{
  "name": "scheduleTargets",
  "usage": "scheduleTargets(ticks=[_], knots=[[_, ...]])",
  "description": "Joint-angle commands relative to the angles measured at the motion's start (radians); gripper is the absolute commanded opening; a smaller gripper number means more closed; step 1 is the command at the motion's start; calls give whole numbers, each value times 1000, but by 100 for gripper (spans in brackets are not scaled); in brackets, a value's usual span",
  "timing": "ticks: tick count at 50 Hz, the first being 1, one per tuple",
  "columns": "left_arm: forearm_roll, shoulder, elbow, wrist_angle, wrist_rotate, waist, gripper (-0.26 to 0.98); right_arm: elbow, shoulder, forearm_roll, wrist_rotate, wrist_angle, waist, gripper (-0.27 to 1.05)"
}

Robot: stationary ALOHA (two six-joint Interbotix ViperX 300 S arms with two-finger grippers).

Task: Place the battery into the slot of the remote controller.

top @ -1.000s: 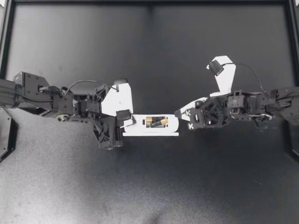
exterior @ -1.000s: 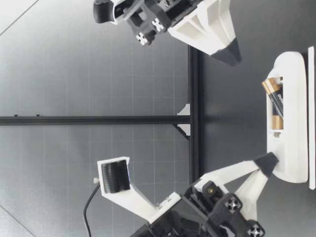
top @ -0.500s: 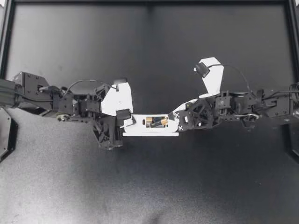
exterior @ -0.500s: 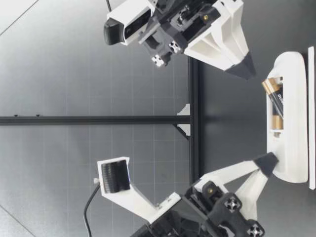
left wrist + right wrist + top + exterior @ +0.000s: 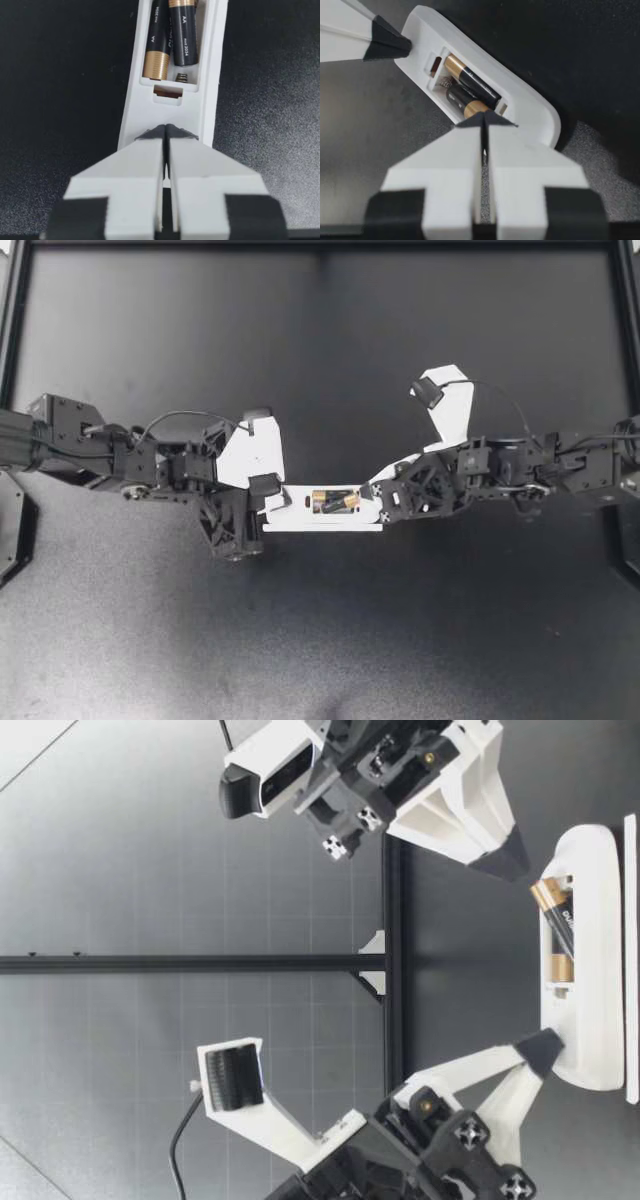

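Across the middle of the table (image 5: 320, 640), seen from above, the remote controller (image 5: 300, 515) lay open-side up, well clear of every rim, with a white strip along one long side. My left gripper (image 5: 275, 502) met one end and my right gripper (image 5: 380, 504) the other. The battery (image 5: 342, 503) sat slantwise in the slot beside a second battery (image 5: 320, 496).

At table height, the battery (image 5: 560, 920) had its gold end raised above the slot's edge, just under the right gripper (image 5: 515, 868). The left gripper (image 5: 545, 1048) touched the remote controller (image 5: 590, 960) at its far end.

Along the left wrist, the left gripper (image 5: 166, 131) had its fingers pressed together, tips on the remote controller (image 5: 210, 100), short of the slot.

Along the right wrist, the right gripper (image 5: 484, 119) was likewise pressed together, its tips over the battery's (image 5: 460, 99) gold end.
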Motion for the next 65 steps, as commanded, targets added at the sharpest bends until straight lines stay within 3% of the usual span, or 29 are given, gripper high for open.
scheduleTargets(ticks=[1, 46, 65], knots=[[-3, 0, 5, 11, -2, 0, -16, -25, -8, -6, -5, -3, -6, -13], [-3, 3, 5, 11, -2, 2, -16, -89, 60, -40, -8, 115, 49, -13], [-5, -29, -35, -21, -2, 0, -16, -81, -83, -175, -17, 278, 34, -13]])
